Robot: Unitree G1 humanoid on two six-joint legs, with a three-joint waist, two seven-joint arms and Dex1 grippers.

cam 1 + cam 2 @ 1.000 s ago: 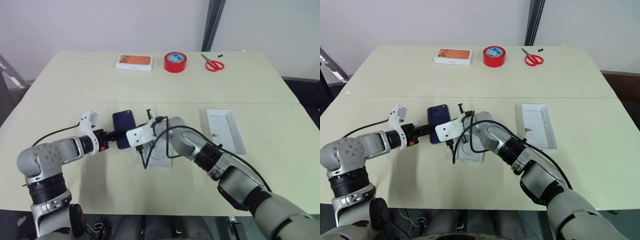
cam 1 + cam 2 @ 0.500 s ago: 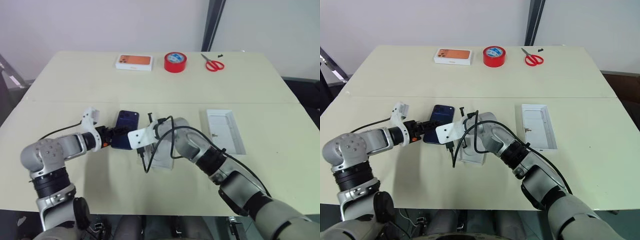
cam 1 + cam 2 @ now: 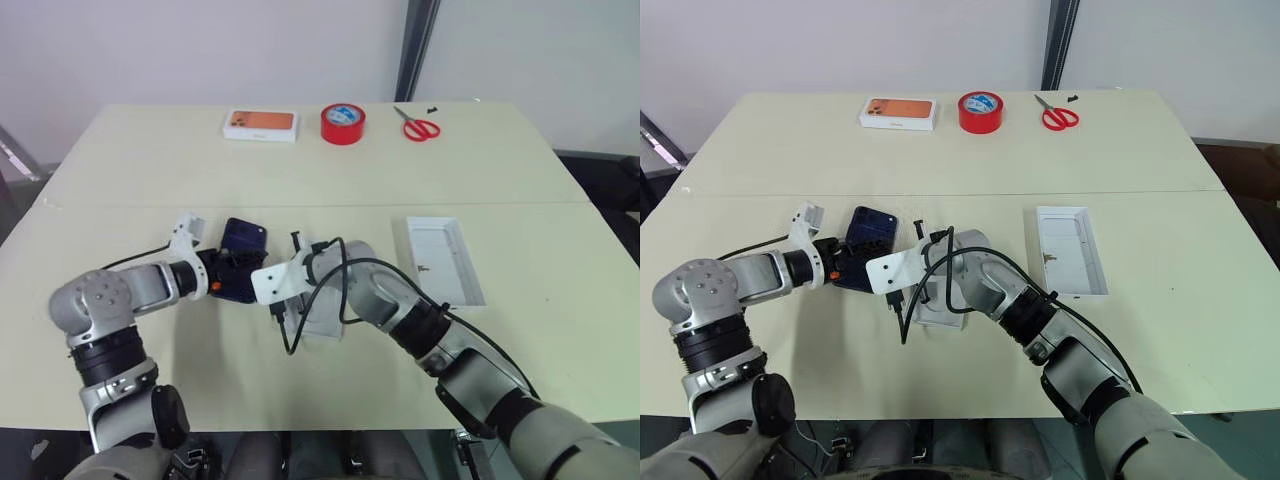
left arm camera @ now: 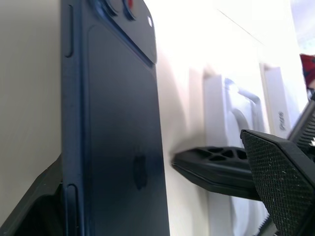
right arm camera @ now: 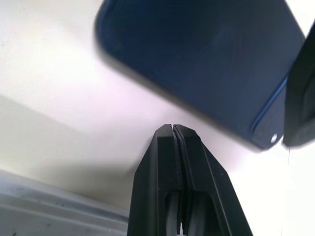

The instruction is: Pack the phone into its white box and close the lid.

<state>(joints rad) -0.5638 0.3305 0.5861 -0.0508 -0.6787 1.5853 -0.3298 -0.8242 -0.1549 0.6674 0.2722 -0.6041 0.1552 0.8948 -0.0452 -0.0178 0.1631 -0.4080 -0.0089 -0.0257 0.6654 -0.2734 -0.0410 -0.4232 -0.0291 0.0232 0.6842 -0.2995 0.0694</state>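
The dark navy phone (image 3: 240, 258) lies left of centre on the table, tipped up on one long side in the left wrist view (image 4: 123, 147). My left gripper (image 3: 226, 274) stands open around its near end. One finger is against the phone and the other finger pad (image 4: 280, 182) is clear of it. My right gripper (image 5: 172, 130) is shut with nothing in it, its tips close to the phone's right edge. The white box (image 3: 445, 260), a shallow tray, lies empty to the right. A second white box part (image 3: 322, 318) sits under my right forearm.
Along the far edge stand a white box with an orange picture (image 3: 260, 124), a red tape roll (image 3: 342, 123) and red scissors (image 3: 420, 127). A black cable (image 3: 290, 330) loops from my right wrist down to the table.
The camera has shifted a little. The phone has turned and tipped between the left gripper's fingers. My right gripper has drawn back slightly toward me and stays shut.
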